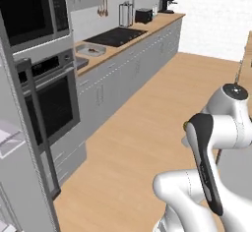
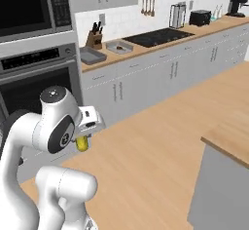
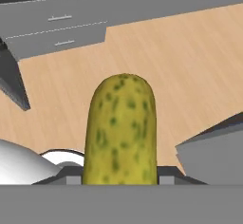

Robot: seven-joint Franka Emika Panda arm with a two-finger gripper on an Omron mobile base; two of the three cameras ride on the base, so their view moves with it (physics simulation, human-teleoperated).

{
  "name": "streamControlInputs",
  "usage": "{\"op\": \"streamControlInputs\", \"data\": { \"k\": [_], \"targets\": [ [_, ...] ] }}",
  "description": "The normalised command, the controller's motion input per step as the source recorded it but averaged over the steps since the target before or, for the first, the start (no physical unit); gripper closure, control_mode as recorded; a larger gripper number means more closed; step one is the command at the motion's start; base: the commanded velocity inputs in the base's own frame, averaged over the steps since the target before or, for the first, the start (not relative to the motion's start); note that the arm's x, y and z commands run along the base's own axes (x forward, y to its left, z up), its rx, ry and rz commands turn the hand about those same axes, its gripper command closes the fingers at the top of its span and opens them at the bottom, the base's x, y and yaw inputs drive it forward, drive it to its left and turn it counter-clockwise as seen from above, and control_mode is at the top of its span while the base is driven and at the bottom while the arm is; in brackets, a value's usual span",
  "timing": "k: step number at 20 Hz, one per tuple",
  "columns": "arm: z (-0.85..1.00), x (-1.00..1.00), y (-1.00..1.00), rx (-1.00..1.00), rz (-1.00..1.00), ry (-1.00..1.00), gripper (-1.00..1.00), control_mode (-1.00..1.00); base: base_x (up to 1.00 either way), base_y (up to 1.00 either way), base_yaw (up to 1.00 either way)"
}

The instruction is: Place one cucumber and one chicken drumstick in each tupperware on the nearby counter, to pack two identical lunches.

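My gripper (image 3: 118,178) is shut on a knobbly yellow-green cucumber (image 3: 121,126) that stands up between the finger tips, over the wooden floor. From the right base, the gripper (image 2: 82,137) hangs low in front of the oven with the cucumber (image 2: 82,145) poking out below the white hand. Two grey tupperware trays rest on the counter (image 2: 165,44) well beyond the gripper: one (image 2: 92,55) at the end near the oven, the other (image 2: 119,47) next to the stovetop. The second tray (image 1: 91,50) also appears in the left base view. The chicken drumstick lies in the second tray.
A wall oven (image 1: 51,98) and a microwave (image 1: 32,10) stand on the left. On the counter are a black stovetop (image 1: 116,36), a knife block (image 2: 95,40), a toaster (image 1: 143,15) and a coffee machine (image 1: 167,3). An island corner (image 2: 228,141) juts in at right. Wide wooden floor (image 1: 147,118) lies between.
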Motion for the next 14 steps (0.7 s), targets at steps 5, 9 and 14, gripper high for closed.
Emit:
{"op": "streamControlInputs", "data": {
  "k": [5,9,14],
  "targets": [
    [0.00,0.00,0.00,0.00,0.00,0.00,1.00,1.00,1.00,-0.14,-0.04],
    [0.00,0.00,0.00,0.00,0.00,0.00,1.00,1.00,1.00,0.24,0.02],
    [0.00,0.00,0.00,0.00,0.00,0.00,1.00,1.00,1.00,0.31,0.02]
  ]
}}
